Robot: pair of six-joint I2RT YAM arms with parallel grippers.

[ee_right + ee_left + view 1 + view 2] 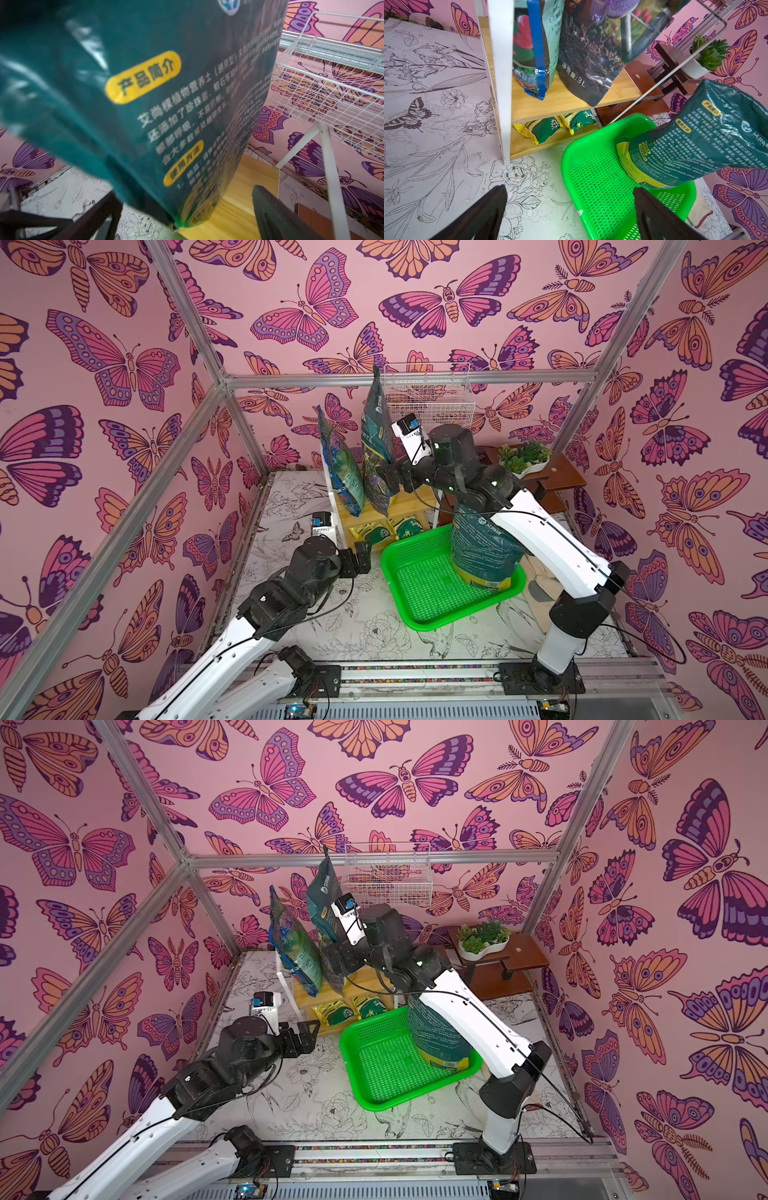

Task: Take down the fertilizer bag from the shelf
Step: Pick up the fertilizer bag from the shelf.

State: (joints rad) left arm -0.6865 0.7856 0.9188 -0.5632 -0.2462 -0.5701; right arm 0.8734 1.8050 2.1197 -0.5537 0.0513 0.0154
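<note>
The fertilizer bag [376, 439], tall and dark with a flower print, is on the upper plank of the shelf [529, 108]. Its lower corner reaches the plank's front edge, and its top leans toward the back wall. Just beside it on the same plank stands a blue-edged bag [340, 472]. The right end effector [390, 483] is at the lower part of the fertilizer bag. In the right wrist view its fingers [276, 212] are spread wide with the bag's bottom corner between them, and a clear gap shows on one side, so nothing is clamped. Whether the other finger touches the bag cannot be told. The left end effector [363, 549] hangs well above the surface [353, 614], its jaws wide apart and holding nothing. It is near the shelf's front corner and the basket [392, 585]. A teal bag [482, 547] stands upright in the right end of that green basket, partly behind the right arm. Two small yellow-green bags [546, 128] lie on the shelf's lower plank.
</note>
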